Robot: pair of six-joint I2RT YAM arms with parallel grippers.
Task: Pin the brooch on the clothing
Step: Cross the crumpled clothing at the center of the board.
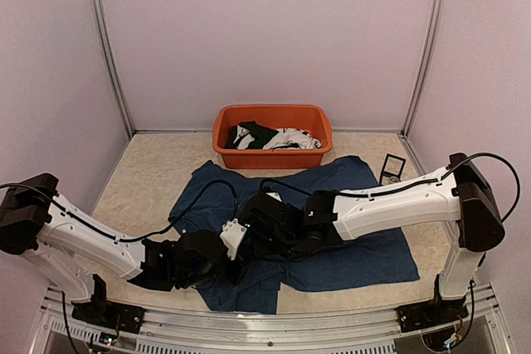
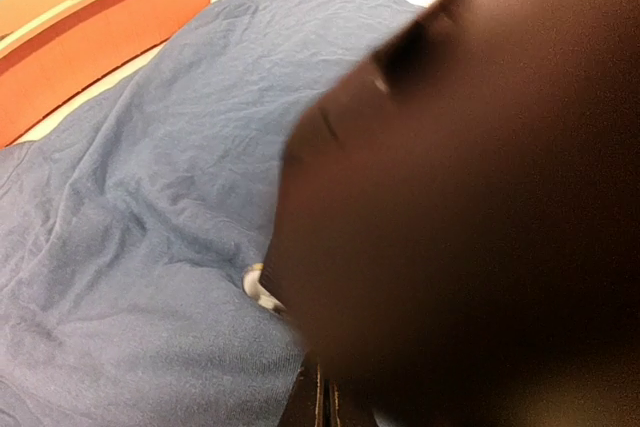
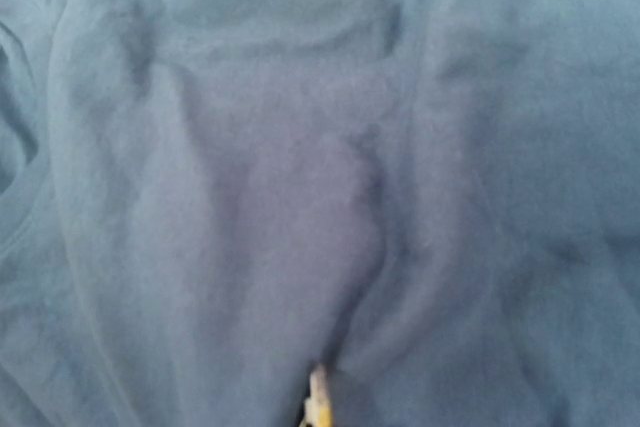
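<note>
Item: clothing, navy T-shirt, spread flat from the middle of the table toward its near edge. Left gripper and right gripper: both closed, low on the shirt's near-left part, tips close together. Brooch: apparently the small pale piece at the right tips; hold unclear. Risk: soft fabric bunches or lifts, pin slips free
</note>
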